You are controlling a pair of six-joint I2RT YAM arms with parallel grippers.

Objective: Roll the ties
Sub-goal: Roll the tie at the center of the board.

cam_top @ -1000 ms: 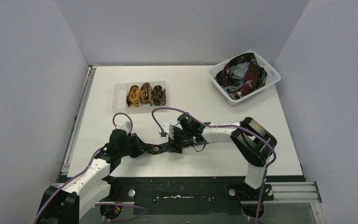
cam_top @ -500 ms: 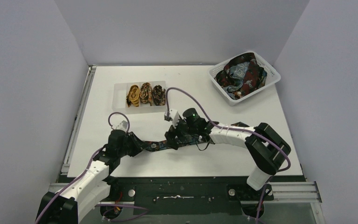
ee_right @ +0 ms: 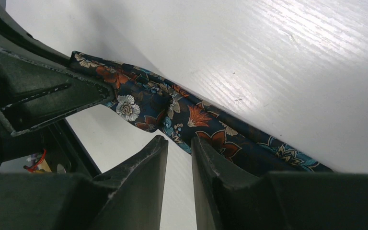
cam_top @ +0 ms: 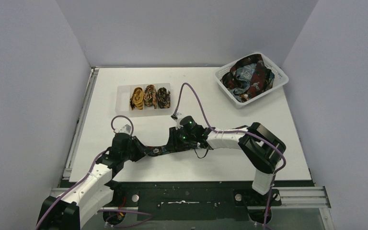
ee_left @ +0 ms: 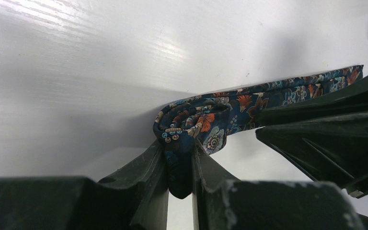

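A dark navy tie with orange and white flowers lies as a strip on the white table between the two arms. My left gripper is shut on its folded, curled end, and the fabric fills the gap between the left gripper fingertips. My right gripper sits low over the strip a short way to the right. In the right wrist view the tie runs just past the right gripper, whose jaws stand narrowly apart with bare table showing between them and the tie's edge at their tips.
A clear tray at the back left holds three rolled ties. A white lattice basket at the back right is full of loose ties. Purple cables loop above the right wrist. Grey walls enclose the table.
My right gripper has slid left along the tie toward the left gripper, and its jaws have narrowed. The left gripper has kept its hold and place.
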